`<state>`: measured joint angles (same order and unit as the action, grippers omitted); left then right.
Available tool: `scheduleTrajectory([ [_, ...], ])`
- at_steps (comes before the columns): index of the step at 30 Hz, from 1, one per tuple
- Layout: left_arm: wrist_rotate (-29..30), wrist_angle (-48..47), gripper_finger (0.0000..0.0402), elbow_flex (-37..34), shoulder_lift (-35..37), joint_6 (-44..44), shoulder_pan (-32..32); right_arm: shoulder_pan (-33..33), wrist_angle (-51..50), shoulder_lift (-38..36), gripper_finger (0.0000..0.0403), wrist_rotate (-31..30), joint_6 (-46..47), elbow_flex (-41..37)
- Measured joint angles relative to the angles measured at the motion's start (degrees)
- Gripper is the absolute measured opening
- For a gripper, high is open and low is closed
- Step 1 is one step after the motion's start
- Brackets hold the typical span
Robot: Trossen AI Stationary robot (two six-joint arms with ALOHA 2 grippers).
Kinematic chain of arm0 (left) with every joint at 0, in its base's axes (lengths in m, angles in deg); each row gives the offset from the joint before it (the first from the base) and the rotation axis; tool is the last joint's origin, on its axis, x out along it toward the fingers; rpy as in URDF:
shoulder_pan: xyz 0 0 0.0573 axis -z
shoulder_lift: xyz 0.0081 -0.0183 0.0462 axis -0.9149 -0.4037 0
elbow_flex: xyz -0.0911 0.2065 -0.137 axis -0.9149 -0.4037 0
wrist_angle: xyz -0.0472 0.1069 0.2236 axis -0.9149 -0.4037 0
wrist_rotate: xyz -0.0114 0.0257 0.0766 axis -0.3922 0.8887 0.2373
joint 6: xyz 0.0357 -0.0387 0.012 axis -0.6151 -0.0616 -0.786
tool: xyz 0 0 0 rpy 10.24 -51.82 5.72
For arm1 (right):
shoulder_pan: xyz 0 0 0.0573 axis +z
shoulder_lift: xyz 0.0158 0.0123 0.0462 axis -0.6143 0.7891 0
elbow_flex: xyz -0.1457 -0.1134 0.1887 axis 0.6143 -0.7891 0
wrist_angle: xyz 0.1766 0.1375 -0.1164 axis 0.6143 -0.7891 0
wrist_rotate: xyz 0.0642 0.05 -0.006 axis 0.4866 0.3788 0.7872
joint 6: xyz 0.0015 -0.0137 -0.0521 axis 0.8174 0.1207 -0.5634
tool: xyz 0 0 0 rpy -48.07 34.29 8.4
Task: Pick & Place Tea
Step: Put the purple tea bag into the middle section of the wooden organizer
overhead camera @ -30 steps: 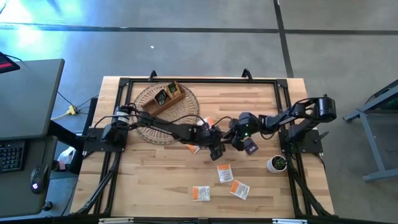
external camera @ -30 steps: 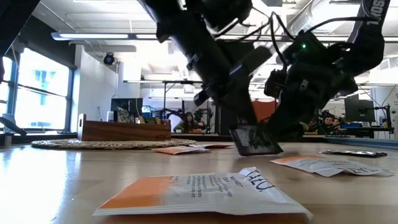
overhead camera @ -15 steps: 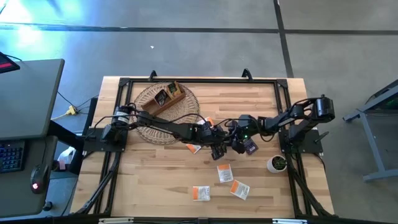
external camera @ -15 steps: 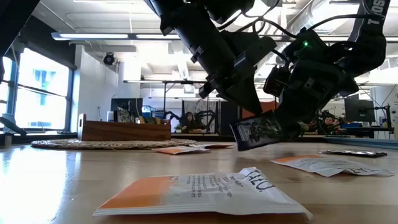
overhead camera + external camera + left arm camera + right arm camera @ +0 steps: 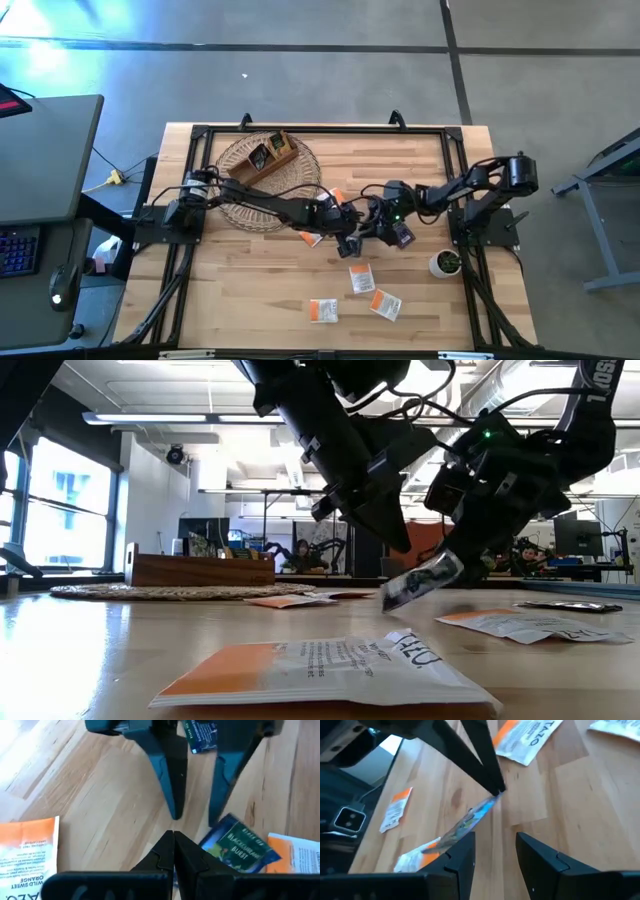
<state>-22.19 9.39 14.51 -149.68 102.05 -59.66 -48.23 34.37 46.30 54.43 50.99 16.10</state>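
"Orange-and-white packets up front: are those still waiting?"

"They are. Three white-and-orange sachets (image 5: 361, 279) are lying loose on the table (image 5: 250, 290) nearest the front edge, and two more (image 5: 312, 237) are sitting farther in, by my left arm. None of them is being handled."

"And mid-table, where your arms are meeting?"

"I am working on one dark sachet (image 5: 425, 580). It is leaning at a slant, low end near the wood and high end up. My left gripper (image 5: 173, 837) is squeezed fully closed; its tip is pinching the sachet's raised end, as far as I can judge. My right gripper (image 5: 493, 837) is hovering just beside it with its fingers standing well apart, gripping nothing."

"So how far along are you?"

"Early, I think. At the far left the wooden box (image 5: 268, 155) is sitting on the woven mat (image 5: 235, 205) with only a few packets (image 5: 260, 156) in it. Most of the tea is still out on the table."

"What is changing?"

"A second ago the dark sachet was standing almost upright under my left tip, face to the low camera. Half a second ago it was hanging tilted. Now it is turning nearly edge-on and slanting flatter, while both arms are hardly shifting."
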Motion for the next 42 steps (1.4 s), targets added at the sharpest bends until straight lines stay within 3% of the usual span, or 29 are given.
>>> scheduleTrajectory([
  [7, -2.17, 0.47, 0.0000, 0.00, 0.00, -8.14, -0.12, 0.95, 0.00, -0.01, 0.0138, -3.12, 0.12, 0.02],
  [12, -11.20, -0.01, 0.0007, 0.00, 0.00, -14.39, -1.79, 1.08, -0.02, -0.02, 0.0138, -3.04, 0.72, 0.02],
  [15, -19.59, -0.06, 0.0032, 0.12, -1.83, -17.24, -3.91, 1.10, -0.02, -0.02, 0.0138, -3.02, 1.37, 0.02],
  [21, -28.71, 1.13, 0.0116, 0.08, -2.60, -23.09, -6.68, 1.12, -0.04, -0.04, 0.0138, -0.19, -1.36, 0.02],
  [26, -30.26, 1.74, 0.0190, 0.00, -2.71, -33.47, -6.02, 1.14, -1.04, -0.07, 0.0138, 1.01, -0.22, 0.04],
  [30, -29.24, 1.99, 0.0232, 0.00, -2.90, -36.20, -5.28, 1.46, -2.78, -0.07, 0.0138, 3.54, -0.10, 0.05],
  [42, -26.03, 6.09, 0.0248, 0.31, -9.94, -34.51, -5.38, 8.76, -4.31, -0.11, 0.0138, -0.16, -1.61, 0.03],
])
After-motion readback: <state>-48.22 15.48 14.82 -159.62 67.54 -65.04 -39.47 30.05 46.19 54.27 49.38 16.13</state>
